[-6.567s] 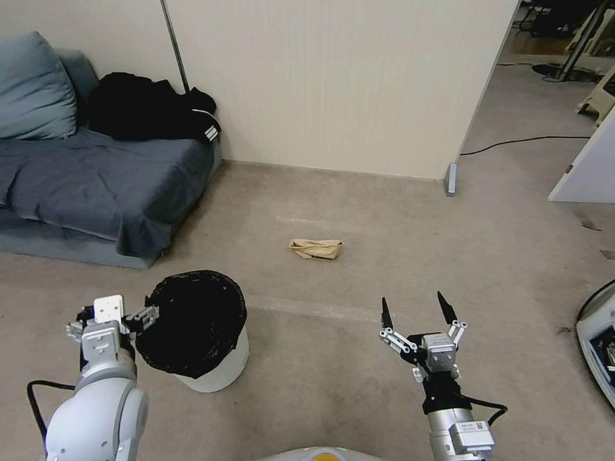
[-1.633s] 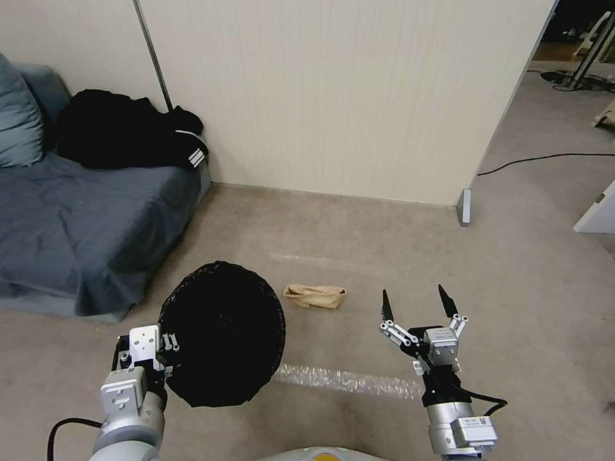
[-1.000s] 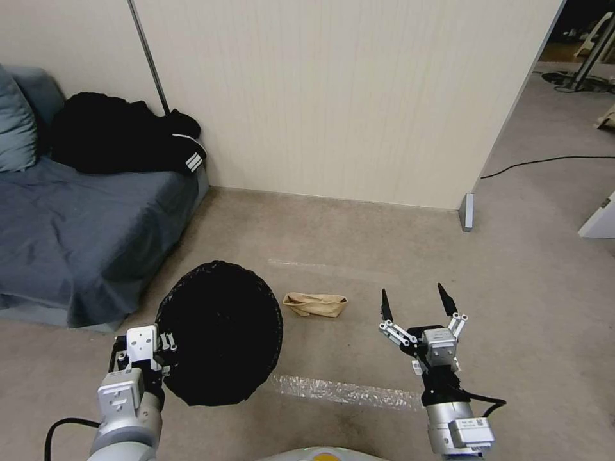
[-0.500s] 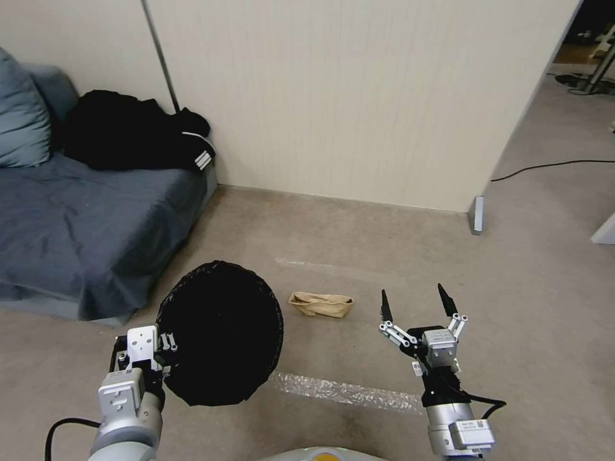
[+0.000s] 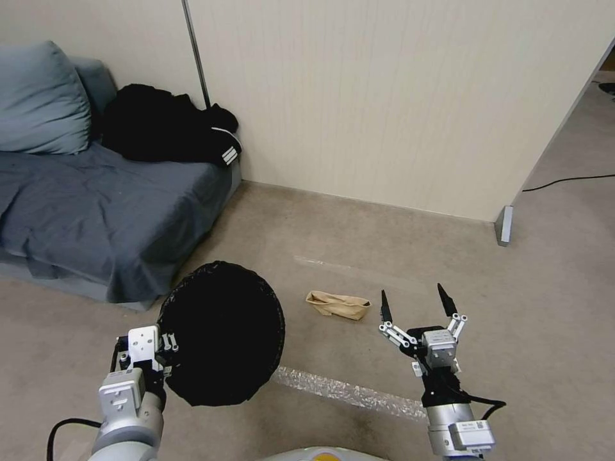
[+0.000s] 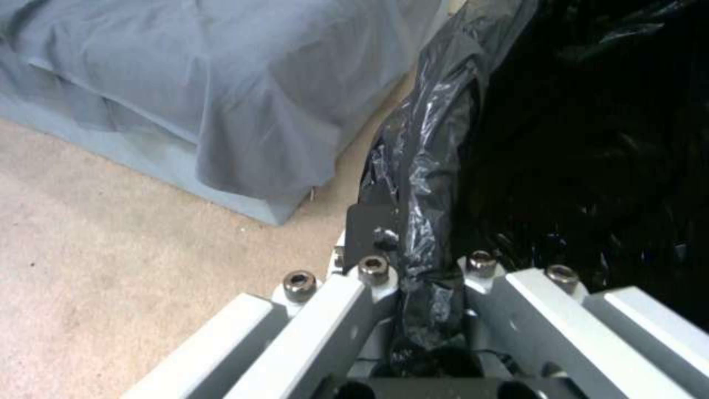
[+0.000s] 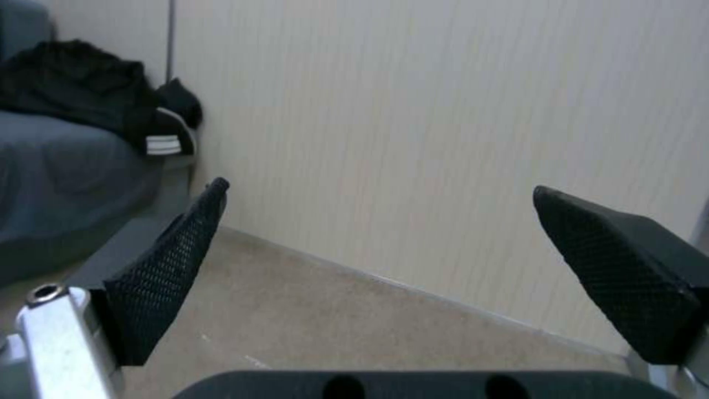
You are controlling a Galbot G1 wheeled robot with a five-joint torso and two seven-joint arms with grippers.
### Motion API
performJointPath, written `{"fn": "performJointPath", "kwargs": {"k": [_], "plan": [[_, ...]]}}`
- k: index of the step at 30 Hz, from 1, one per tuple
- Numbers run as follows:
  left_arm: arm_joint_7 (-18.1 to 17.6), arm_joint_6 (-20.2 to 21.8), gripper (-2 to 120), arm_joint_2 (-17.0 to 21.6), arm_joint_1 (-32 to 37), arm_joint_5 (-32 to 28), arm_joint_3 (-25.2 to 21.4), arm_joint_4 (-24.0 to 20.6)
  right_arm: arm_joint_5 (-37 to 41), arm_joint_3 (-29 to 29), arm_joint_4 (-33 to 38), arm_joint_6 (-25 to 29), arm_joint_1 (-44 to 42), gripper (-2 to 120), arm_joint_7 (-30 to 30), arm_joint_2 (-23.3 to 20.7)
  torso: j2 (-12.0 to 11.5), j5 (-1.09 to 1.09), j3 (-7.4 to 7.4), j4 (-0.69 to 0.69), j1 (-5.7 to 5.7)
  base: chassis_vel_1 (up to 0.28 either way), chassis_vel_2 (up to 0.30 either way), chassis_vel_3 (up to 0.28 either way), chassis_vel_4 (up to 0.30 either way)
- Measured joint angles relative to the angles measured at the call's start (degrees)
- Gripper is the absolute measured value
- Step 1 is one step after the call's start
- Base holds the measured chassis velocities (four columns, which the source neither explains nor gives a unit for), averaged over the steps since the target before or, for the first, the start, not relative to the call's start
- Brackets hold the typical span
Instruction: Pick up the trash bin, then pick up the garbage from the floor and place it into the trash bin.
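The trash bin [image 5: 221, 342], lined with a black bag, hangs off the floor with its mouth tipped toward me. My left gripper [image 5: 168, 342] is shut on its near rim, and the left wrist view shows the jaws pinching the bag-covered rim [image 6: 425, 221]. One piece of garbage, a tan paper bag [image 5: 338, 305], lies flat on the carpet between the bin and my right gripper [image 5: 413, 296]. That gripper hovers open and empty just right of the bag, fingers pointing at the wall. Its black fingertips [image 7: 174, 260] stand wide apart in the right wrist view.
A sofa under a grey cover [image 5: 96, 211] stands at left with a pillow [image 5: 38, 99] and a black clothing pile [image 5: 170, 125]. A beige partition wall [image 5: 397, 102] closes the far side. Shiny tape [image 5: 349, 392] crosses the carpet. A black cable [image 5: 570, 180] lies far right.
The whole picture has shifted rightward, so the camera has turned left. The paper bag now shows closer to my right gripper. Both arms hold the same pose as in the last earlier picture, with the bin still lifted.
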Motion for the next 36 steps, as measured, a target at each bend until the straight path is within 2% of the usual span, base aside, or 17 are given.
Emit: {"fn": "performJointPath", "kwargs": {"k": [2,3,6,7,10,11,14,15,18,19,23,28,36], "plan": [[0.6,-0.4,1,0.0,0.0,0.1,0.0,0.2,0.1,0.7,-1.2,-1.2,2.0,100,-0.9,-3.2,0.0,0.0,0.0,0.0,0.0,0.0,0.0,0.0,0.0],[0.6,-0.4,1,0.0,0.0,0.1,0.0,0.2,0.1,0.7,-1.2,-1.2,2.0,100,-0.9,-3.2,0.0,0.0,0.0,0.0,0.0,0.0,0.0,0.0,0.0],[1.3,-0.8,1,0.0,-0.2,0.3,0.1,0.6,0.8,1.4,-4.2,-3.6,6.7,100,-3.6,-9.1,0.0,0.01,0.0,0.0,0.0,0.0,0.0,0.0,0.0],[1.3,-0.8,1,0.0,-0.2,0.3,0.1,0.6,0.8,1.4,-4.2,-3.6,6.7,100,-3.6,-9.1,0.0,0.01,0.0,0.0,0.0,0.0,0.0,0.0,0.0],[2.3,-1.1,1,-0.1,-0.2,1.1,0.1,0.9,0.9,0.9,-9.0,-4.9,12.6,100,-6.0,-14.5,0.0,0.02,0.0,0.0,0.0,0.0,0.0,0.0,0.0],[2.3,-1.1,1,-0.1,-0.2,1.1,0.1,0.9,0.9,0.9,-9.0,-4.9,12.6,100,-6.0,-14.5,0.0,0.02,0.0,0.0,0.0,0.0,0.0,0.0,0.0],[2.5,-1.2,1,-0.4,-0.3,2.0,0.0,1.2,0.3,-1.4,-14.9,-5.1,18.2,100,-7.3,-20.5,0.0,0.02,0.0,0.01,0.0,0.0,0.0,0.0,0.0],[2.5,-1.2,1,-0.4,-0.3,2.0,0.0,1.2,0.3,-1.4,-14.9,-5.1,18.2,100,-7.3,-20.5,0.0,0.02,0.0,0.01,0.0,0.0,0.0,0.0,0.0],[2.5,-1.2,1,-1.0,-0.5,3.1,0.4,1.8,-1.0,-4.2,-20.1,-4.7,23.0,100,-8.9,-26.7,0.0,0.01,0.0,0.01,0.0,0.0,0.0,0.0,0.0],[2.5,-1.2,1,-1.0,-0.5,3.1,0.4,1.8,-1.0,-4.2,-20.1,-4.7,23.0,100,-8.9,-26.7,0.0,0.01,0.0,0.01,0.0,0.0,0.0,0.0,0.0],[2.5,-1.0,1,-1.5,-0.7,4.2,0.7,2.5,-3.0,-9.1,-28.1,-4.1,28.9,100,-10.9,-32.6,0.0,0.01,0.01,0.0,0.0,0.0,0.0,0.0,0.0],[2.4,-0.9,1,-1.5,-1.1,4.5,0.9,3.0,-5.1,-13.8,-35.2,-3.1,34.6,100,-12.8,-34.1,0.0,0.01,0.0,0.0,0.0,0.0,0.0,0.0,0.0],[2.4,-0.6,1,-1.4,-1.1,4.9,1.5,3.2,-8.2,-20.7,-44.1,-1.8,43.5,100,-14.9,-33.5,0.0,0.0,0.0,0.01,0.01,0.0,0.0,0.0,0.0]]}}
